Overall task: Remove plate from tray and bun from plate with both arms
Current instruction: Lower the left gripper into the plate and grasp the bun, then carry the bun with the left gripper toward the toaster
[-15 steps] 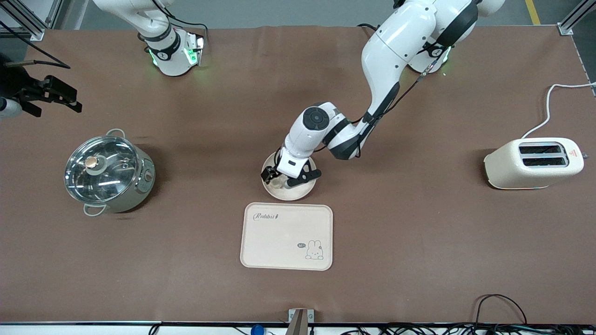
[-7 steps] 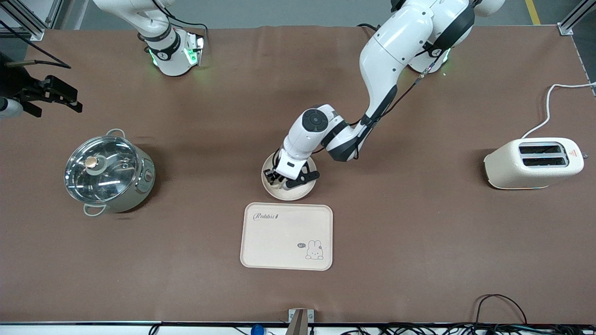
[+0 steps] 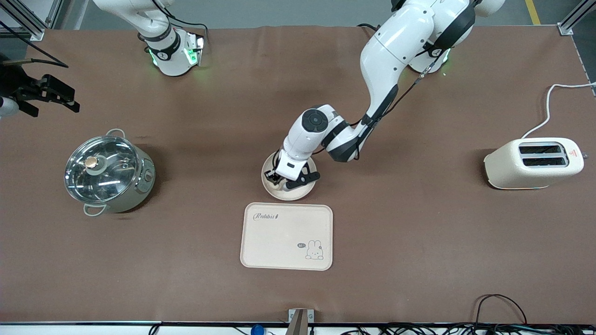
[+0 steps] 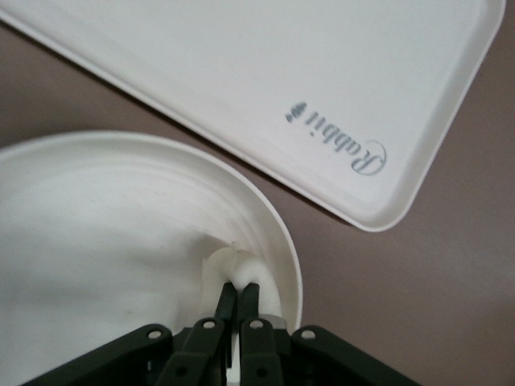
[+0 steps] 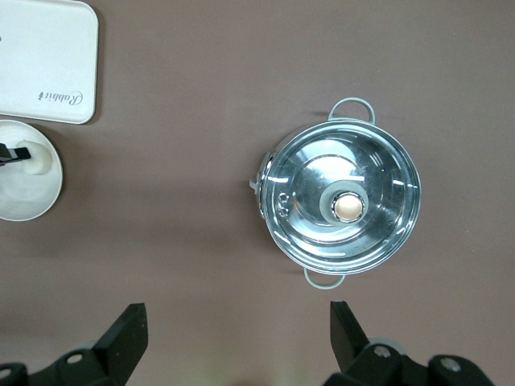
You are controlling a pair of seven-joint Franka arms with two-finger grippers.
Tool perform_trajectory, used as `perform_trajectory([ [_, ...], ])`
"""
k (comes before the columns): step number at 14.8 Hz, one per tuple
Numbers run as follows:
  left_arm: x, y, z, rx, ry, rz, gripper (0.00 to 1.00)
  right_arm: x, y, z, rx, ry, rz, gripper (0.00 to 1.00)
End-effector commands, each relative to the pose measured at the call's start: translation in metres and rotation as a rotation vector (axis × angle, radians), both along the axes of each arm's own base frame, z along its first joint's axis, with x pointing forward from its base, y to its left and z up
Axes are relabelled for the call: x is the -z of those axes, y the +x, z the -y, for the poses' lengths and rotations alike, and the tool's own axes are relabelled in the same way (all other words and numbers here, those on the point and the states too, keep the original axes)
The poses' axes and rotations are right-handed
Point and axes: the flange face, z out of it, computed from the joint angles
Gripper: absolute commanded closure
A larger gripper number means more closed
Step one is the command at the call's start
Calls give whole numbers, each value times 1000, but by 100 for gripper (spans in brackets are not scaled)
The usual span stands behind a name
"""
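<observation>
From the front view, I see the plate (image 3: 288, 183) already standing on the table, farther from the camera than the tray (image 3: 287, 236) and just beside its edge, not on it. So I judge the first half of the task is done. The left gripper (image 3: 278, 180) is down inside the plate, and the bun (image 3: 280, 184) is almost covered by it; I can see only a pale bit under the fingers. The right gripper (image 3: 39, 95) hangs high over the table's edge at the right arm's end, above the area near the steel pot (image 3: 109, 172), and this arm waits. A toaster (image 3: 534, 162) stands at the left arm's end, well apart from everything.

In the left wrist view, the black fingers (image 4: 228, 305) are pinched tight on the bun (image 4: 241, 269), which sits against the raised rim of the plate (image 4: 121, 209) on the side toward the tray (image 4: 265, 80). The bun is directly between the fingertips, so the coming move, in my judgement, is only a straight lift up and away from the plate; the rim is very close and could catch.

In the right wrist view, the right gripper's fingers (image 5: 125, 342) stand wide apart and hold nothing, with the pot (image 5: 342, 205) below. The plate (image 5: 24, 181) is well apart, so the left arm is clearly the nearer one.
</observation>
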Motion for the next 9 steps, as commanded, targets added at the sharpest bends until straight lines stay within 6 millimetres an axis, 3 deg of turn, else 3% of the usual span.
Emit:
perform_trajectory([
  [1, -71, 20, -33, 67, 188, 23, 100, -6, -6, 3, -6, -16, 13, 0],
  [3, -100, 49, -85, 183, 286, -9, 100, -6, -5, 6, 0, -15, 16, 0],
  [4, -105, 66, -121, 254, 331, -33, 100, -5, -5, 9, 6, -13, 14, 0],
  [9, -70, 122, -302, 522, 334, -57, 99, -4, -4, 4, -2, -9, 15, 0],
])
